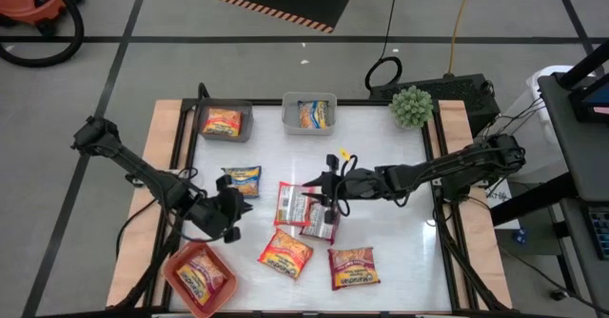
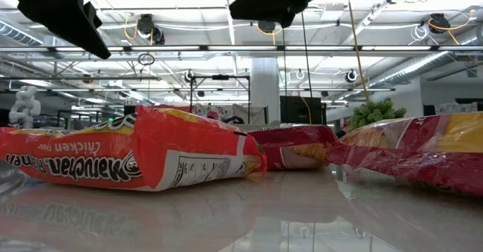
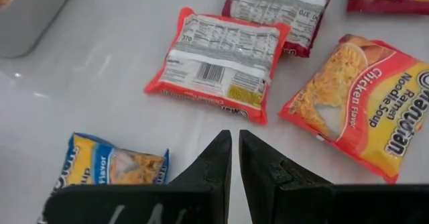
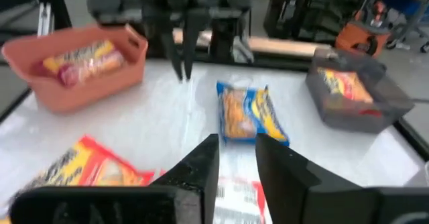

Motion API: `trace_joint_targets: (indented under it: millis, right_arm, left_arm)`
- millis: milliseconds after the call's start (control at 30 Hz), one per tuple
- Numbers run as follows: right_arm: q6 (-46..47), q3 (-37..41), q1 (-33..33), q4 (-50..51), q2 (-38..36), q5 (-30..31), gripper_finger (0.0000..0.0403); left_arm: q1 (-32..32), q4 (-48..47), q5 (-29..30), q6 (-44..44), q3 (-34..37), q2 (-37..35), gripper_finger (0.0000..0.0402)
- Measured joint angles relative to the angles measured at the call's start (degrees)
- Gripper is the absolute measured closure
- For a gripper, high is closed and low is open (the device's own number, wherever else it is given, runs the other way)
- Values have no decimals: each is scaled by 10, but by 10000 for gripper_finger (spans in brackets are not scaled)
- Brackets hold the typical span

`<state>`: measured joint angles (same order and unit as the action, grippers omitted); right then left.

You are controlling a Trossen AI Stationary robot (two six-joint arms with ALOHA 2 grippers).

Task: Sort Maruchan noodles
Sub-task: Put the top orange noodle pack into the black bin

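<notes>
Several Maruchan noodle packets lie flat and loose on the white table: a blue-yellow one (image 1: 243, 180), a face-down one (image 1: 288, 204), a dark red one (image 1: 321, 219), an orange one (image 1: 285, 253) and a red one (image 1: 353, 266). My left gripper (image 1: 238, 204) hovers shut just near of the blue packet (image 3: 110, 167), its fingers (image 3: 235, 160) touching nothing. My right gripper (image 1: 310, 196) hangs open over the face-down packet (image 4: 234, 197), with nothing between its fingers (image 4: 234, 160). Both grippers are above the table.
A grey bin (image 1: 225, 121) at the far left and a clear bin (image 1: 309, 113) beside it each hold a packet. A salmon-red bin (image 1: 200, 275) at the near left also holds a packet. A small green plant (image 1: 412, 106) stands at the far right.
</notes>
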<state>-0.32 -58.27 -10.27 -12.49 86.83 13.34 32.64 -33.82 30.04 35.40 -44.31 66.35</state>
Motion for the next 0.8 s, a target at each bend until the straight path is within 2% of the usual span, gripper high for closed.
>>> trace_joint_targets:
  millis: [500,800]
  right_arm:
    - [11,0,-21,77,-1,-1,275]
    - [-1,0,-28,116,-1,0,275]
  left_arm:
    - [-6,20,26,100,0,0,366]
    - [-13,-32,32,133,0,0,366]
